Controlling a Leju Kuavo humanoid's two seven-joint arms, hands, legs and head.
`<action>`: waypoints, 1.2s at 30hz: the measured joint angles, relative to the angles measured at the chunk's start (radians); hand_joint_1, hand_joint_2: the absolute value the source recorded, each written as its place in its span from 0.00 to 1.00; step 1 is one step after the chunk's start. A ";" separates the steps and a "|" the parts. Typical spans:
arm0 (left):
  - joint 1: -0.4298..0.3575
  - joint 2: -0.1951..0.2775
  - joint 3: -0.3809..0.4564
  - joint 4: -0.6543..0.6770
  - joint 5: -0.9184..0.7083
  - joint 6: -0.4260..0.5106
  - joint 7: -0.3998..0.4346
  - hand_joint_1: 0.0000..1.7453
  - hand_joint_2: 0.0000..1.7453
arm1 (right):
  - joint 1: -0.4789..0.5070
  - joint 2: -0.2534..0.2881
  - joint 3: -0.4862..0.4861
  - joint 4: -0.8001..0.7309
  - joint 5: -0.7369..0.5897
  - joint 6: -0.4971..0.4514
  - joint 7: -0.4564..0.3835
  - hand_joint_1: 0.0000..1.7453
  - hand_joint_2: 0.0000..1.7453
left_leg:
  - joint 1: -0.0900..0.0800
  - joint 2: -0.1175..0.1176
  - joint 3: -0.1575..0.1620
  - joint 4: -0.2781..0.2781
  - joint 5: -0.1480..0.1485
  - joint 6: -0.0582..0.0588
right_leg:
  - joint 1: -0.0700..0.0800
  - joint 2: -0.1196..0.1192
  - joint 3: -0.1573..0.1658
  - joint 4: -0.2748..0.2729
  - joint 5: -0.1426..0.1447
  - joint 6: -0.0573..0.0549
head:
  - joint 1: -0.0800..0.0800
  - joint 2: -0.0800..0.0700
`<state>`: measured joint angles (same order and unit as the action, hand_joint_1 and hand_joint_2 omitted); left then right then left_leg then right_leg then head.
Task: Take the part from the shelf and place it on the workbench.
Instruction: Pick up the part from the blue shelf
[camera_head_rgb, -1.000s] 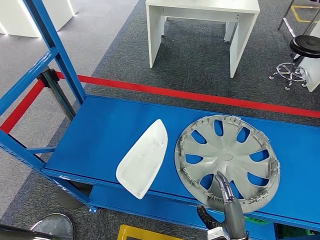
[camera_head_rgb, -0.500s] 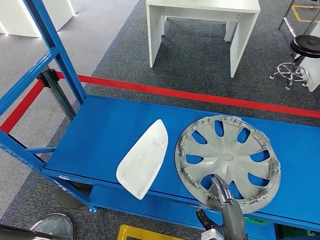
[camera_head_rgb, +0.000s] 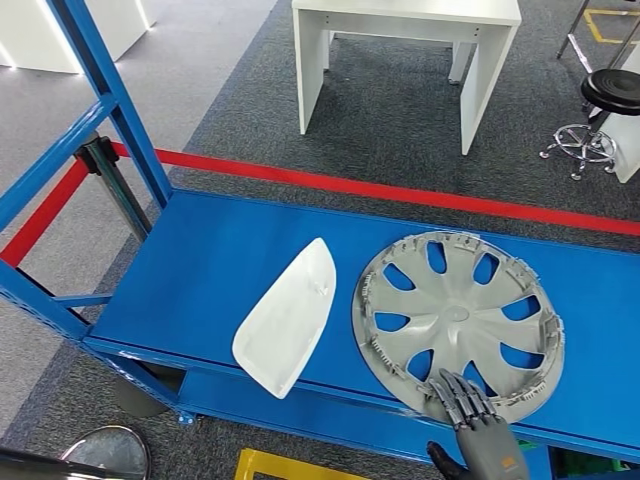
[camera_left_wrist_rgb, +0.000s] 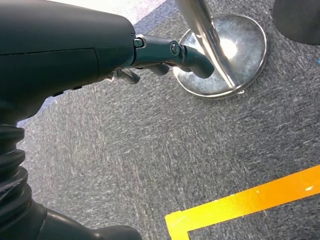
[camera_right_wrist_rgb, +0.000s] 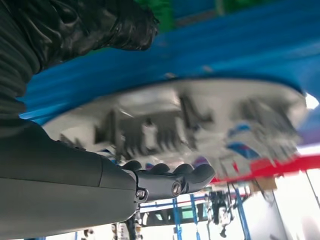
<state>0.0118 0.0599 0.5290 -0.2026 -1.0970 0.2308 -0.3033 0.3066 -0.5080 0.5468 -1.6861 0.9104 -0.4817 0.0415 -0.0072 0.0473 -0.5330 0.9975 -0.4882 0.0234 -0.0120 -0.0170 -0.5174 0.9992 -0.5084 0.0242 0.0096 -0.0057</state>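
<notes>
Hubcap (camera_head_rgb: 457, 323) is lying flat at the near right of the blue shelf (camera_head_rgb: 196, 270), and the right hand (camera_head_rgb: 475, 425) is resting its fingers (camera_head_rgb: 460, 393) on the near rim, thumb low by the shelf edge, seemingly readying a pinch. Left of it is lying a white cover (camera_head_rgb: 287, 315). The left hand (camera_left_wrist_rgb: 166, 56) is hanging, holding nothing, over carpet.

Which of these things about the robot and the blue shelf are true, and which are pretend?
1. The right hand reaches onto the near rim of the hubcap. True.
2. The white cover lies on top of the hubcap. False: it lies beside it, apart.
3. The left hand holds the white cover. False: it hangs over grey carpet, holding nothing.
4. A white table stands beyond the red line. True.
</notes>
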 joint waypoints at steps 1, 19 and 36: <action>0.000 0.000 0.001 0.000 -0.001 0.000 0.000 0.00 1.00 | -0.002 -0.017 0.007 0.000 0.012 0.013 0.020 0.47 1.00 | 0.000 0.000 0.000 0.000 0.000 0.000 | 0.000 0.000 0.000 0.000 0.000 0.000 | 0.000 0.000; -0.001 0.004 0.025 0.000 -0.019 -0.003 -0.011 0.00 1.00 | -0.079 -0.101 0.097 0.060 -0.121 0.008 0.013 1.00 1.00 | 0.000 0.000 0.002 0.000 -0.002 0.001 | 0.000 -0.001 -0.009 -0.001 -0.002 0.000 | 0.000 0.000; -0.004 0.005 0.029 0.000 -0.033 -0.004 -0.026 0.00 1.00 | -0.086 -0.056 0.092 0.118 -0.420 -0.073 -0.211 1.00 1.00 | 0.002 0.003 0.008 0.000 -0.003 0.000 | 0.002 0.004 -0.005 -0.002 -0.001 0.000 | 0.000 0.000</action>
<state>0.0080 0.0645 0.5576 -0.2026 -1.1299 0.2266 -0.3288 0.2201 -0.5637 0.6390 -1.5685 0.4909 -0.5547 -0.1694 -0.0048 0.0498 -0.5253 0.9975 -0.4911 0.0238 -0.0100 -0.0131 -0.5224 0.9972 -0.5098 0.0243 0.0097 -0.0057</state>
